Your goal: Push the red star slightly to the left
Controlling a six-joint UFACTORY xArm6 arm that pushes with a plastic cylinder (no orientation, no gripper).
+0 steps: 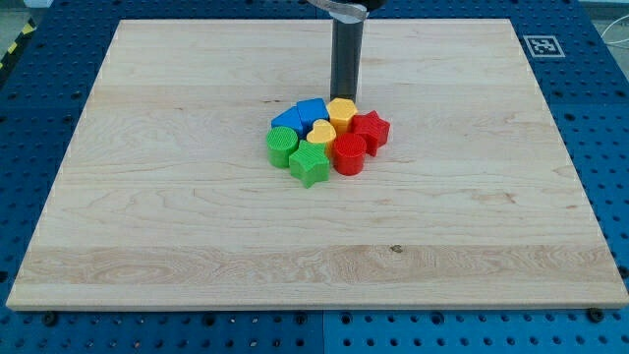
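The red star (371, 130) sits at the right end of a tight cluster of blocks near the board's middle. It touches a yellow hexagon (341, 113) on its left and a red cylinder-like block (350, 154) below it. My tip (344, 98) stands just behind the yellow hexagon, up and to the left of the red star, apart from it. Other blocks in the cluster are a yellow heart (320, 134), a blue block (311, 111), another blue block (287, 121), a green cylinder (282, 146) and a green star (309, 164).
The wooden board (177, 226) lies on a blue perforated table. A fiducial marker (543, 45) sits past the board's top right corner.
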